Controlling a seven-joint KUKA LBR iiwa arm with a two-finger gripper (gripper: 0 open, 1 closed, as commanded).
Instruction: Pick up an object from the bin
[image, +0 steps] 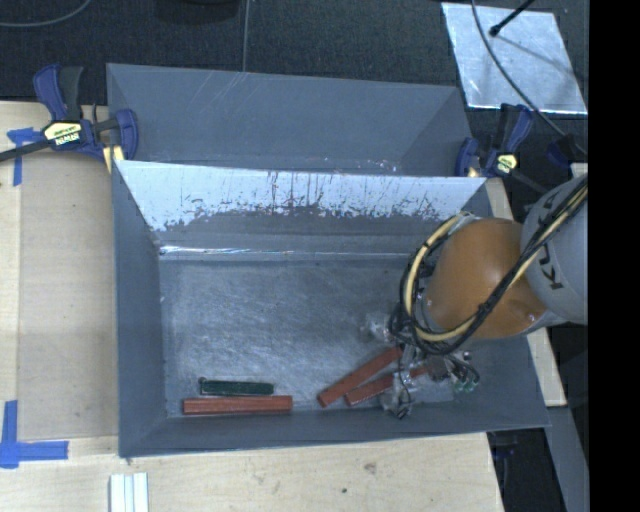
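My gripper (403, 392) is low in the bin's front right corner, under the orange cover, at the right ends of two reddish-brown sticks (358, 382) that lie slanted side by side on the floor. Its tips touch or overlap those ends; a grasp cannot be made out. At the front left, a longer reddish-brown stick (237, 405) lies flat along the front wall, and a short dark green stick (236, 387) rests just behind it.
The arm, with its orange cover and looped cables, comes in over the bin's right wall. The gripper sits close to the right and front walls. Scratched bare floor spreads through the middle and back of the bin.
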